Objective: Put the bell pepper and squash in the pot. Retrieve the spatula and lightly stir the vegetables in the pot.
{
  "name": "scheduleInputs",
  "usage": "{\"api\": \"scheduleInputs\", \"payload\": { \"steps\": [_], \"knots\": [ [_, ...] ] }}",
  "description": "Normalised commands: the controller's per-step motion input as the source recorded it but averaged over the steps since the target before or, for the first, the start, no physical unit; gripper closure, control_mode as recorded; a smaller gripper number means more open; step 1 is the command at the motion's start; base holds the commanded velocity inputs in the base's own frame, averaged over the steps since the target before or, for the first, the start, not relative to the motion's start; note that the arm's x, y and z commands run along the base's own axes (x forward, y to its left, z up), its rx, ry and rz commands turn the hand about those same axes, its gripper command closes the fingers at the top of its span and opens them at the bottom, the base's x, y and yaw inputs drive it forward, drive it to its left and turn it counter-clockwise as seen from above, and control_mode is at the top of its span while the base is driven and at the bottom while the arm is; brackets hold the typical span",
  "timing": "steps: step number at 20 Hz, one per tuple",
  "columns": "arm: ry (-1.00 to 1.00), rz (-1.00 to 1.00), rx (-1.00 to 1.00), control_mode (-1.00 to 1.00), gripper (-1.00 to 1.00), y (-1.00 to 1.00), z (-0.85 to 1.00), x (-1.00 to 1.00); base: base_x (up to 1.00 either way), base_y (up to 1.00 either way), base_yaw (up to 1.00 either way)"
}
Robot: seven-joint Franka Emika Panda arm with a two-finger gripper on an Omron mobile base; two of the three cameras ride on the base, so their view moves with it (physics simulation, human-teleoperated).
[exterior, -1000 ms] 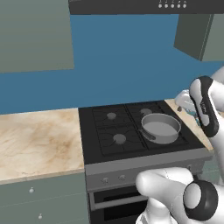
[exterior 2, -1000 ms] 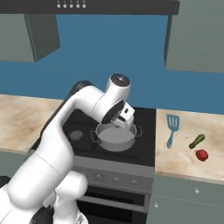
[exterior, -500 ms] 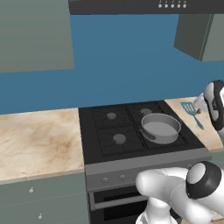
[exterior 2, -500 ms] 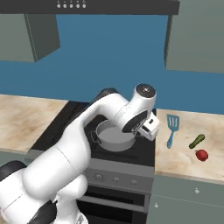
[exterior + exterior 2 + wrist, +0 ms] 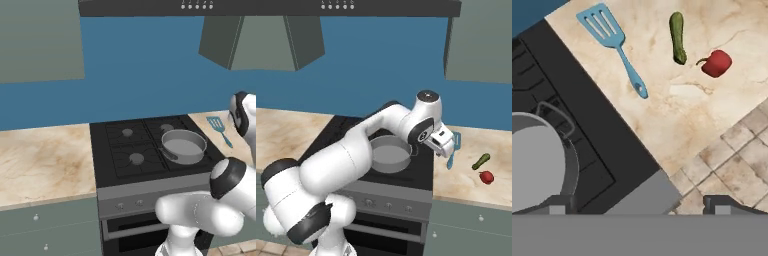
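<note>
Hanging wide open and empty, the gripper (image 5: 448,150) sits above the stove's right edge, between the pot (image 5: 387,154) and the vegetables. From the stove outward along the table (image 5: 471,180): first the spatula (image 5: 614,44), just beside the stove, then the squash (image 5: 677,37), then the bell pepper (image 5: 716,62) — both lying bare on the table, close together but apart. In the hand view the squash's long axis runs roughly parallel to the spatula's handle. My judgement: the next reach goes away from the stove, past the spatula — the pot is empty.
</note>
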Motion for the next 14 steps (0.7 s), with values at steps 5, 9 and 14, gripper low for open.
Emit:
{"api": "scheduleInputs", "payload": {
  "steps": [5,9,14],
  "knots": [
    [0.18,-0.1,-0.04,-1.0,-1.0,-0.64,-0.42,0.46,0.0,0.0,0.0],
    [0.07,-0.04,0.0,-1.0,-1.0,-0.83,-0.39,0.49,0.0,0.0,0.0],
    [0.15,-0.05,0.0,-1.0,-1.0,-0.96,-0.26,0.61,0.0,0.0,0.0]
  ]
}}
